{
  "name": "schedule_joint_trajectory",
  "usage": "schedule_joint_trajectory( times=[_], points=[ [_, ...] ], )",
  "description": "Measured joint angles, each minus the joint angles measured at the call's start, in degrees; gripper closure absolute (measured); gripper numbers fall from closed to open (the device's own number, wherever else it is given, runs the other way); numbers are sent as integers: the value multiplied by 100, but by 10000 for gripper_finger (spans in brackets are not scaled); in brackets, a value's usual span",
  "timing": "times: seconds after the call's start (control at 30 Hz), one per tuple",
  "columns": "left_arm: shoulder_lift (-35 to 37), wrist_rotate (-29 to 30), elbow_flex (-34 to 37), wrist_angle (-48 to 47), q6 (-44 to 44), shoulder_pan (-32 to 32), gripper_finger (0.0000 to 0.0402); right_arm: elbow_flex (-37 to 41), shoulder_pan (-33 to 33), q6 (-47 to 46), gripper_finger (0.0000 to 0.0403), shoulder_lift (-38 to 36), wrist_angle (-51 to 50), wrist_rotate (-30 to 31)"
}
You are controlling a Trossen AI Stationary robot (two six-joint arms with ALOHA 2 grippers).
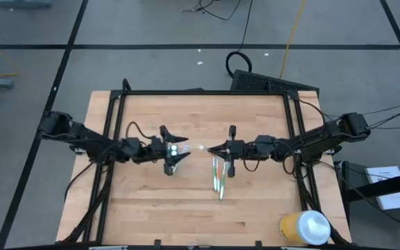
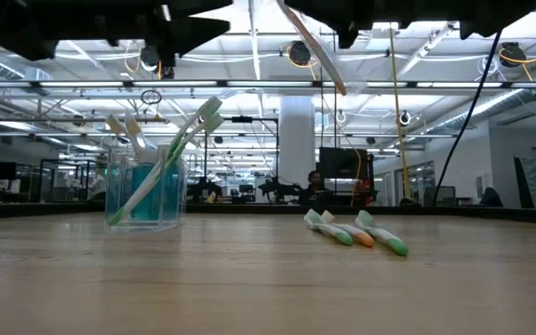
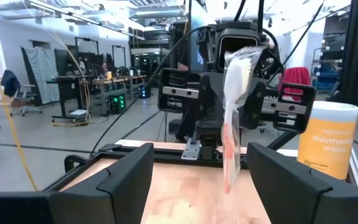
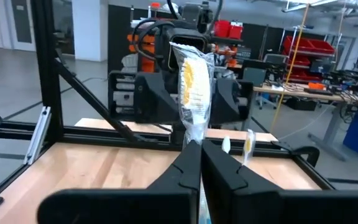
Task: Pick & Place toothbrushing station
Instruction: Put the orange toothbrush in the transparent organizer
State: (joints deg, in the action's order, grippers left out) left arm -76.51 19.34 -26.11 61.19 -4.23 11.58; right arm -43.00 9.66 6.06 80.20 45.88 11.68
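Wrapped toothbrush held up between the two hands

Wooden worktop (image 1: 144,201), pale planks, black frame round it. Both arms reach in from the sides and meet near the middle, hands facing each other with a small gap between.

Right hand (image 4: 194,149): fingers pressed together, pinching just below the head of a toothbrush in a clear wrapper (image 4: 192,93). The handle hangs down from the fingertips. Bristle end is toward the left hand. In the low view the same brush (image 2: 313,46) hangs tilted, well above the wood, touching nothing on the worktop.

Left hand (image 1: 179,153): fingers spread wide, nothing between them. Its wrist view shows the wrapped brush just ahead of the open fingers (image 3: 123,180), apart from them.

Clear plastic cup (image 2: 146,194): upright on the worktop, right under the left hand, well below it. It holds several toothbrushes, among them a green-and-white one (image 2: 170,158) that leans across it, head up past the rim. Blue shows through the cup wall; which item that is, cannot tell.

Three loose toothbrushes (image 2: 356,233) lie flat on the wood, side by side and touching or nearly so, just beneath and a little nearer the front edge than the right hand. Two have green handles, one orange between them.

Yellow container with white lid (image 1: 304,228): at the front corner to the right of the right hand, well apart from it.
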Motion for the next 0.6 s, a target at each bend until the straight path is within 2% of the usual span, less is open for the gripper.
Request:
schedule_joint_trajectory(
  times=[0.1, 0.3, 0.6],
  points=[
    [-382, -129, -303, -4, 73, -60, 135, -2, 73, 105, 403, -1, 85, 0],
    [-1104, -860, -868, -14, 475, -214, 135, -4, 113, 217, 403, -2, 120, 7],
    [-1814, -1230, -1535, 1, 450, -223, 135, -7, 113, 220, 403, -2, 191, 11]
  ],
)
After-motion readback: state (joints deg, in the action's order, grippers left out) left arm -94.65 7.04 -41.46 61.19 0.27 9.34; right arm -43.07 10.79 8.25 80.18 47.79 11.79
